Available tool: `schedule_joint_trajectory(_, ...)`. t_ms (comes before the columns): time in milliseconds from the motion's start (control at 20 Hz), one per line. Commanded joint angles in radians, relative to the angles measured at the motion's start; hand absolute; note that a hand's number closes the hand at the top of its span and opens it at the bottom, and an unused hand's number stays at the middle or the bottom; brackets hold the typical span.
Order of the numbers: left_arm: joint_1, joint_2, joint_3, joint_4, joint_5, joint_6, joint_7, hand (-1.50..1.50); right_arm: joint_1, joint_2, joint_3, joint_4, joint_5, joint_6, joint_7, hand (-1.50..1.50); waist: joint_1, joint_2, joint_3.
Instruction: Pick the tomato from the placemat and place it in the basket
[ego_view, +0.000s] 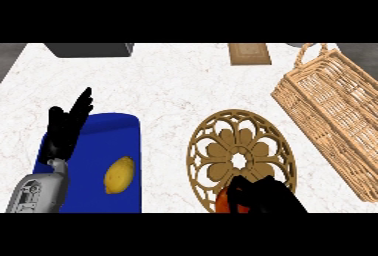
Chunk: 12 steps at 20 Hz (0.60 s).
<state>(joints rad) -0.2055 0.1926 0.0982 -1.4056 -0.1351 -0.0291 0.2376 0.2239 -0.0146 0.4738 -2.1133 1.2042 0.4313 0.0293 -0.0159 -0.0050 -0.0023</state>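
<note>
A red-orange tomato (223, 201) shows at the near edge of a round wooden lattice placemat (240, 152), mostly hidden by my right hand (262, 196). That hand's fingers and thumb curl around the tomato at the bottom of the view. The wicker basket (334, 120) lies at the right side of the counter, apart from the hand. My left hand (68, 127) rests open at the left, fingers up, over the edge of a blue mat.
A blue mat (111, 145) at the left carries a yellow lemon (119, 175). A dark grey box (90, 49) stands at the far left edge, and a small wooden board (249, 54) lies at the far middle.
</note>
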Motion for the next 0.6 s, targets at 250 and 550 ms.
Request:
schedule_joint_trajectory(250,-0.012,-0.006,-0.012,0.023,-0.017,0.004,-0.01,0.0,0.009,0.015,0.006,-0.471,-0.402,0.089,0.35,1.5,0.003,0.006,0.001)
schedule_joint_trajectory(550,0.017,0.004,-0.006,-0.016,0.007,-0.023,-0.007,0.0,-0.192,0.015,-0.018,-0.476,-0.426,0.061,0.545,1.5,0.023,0.003,0.0)
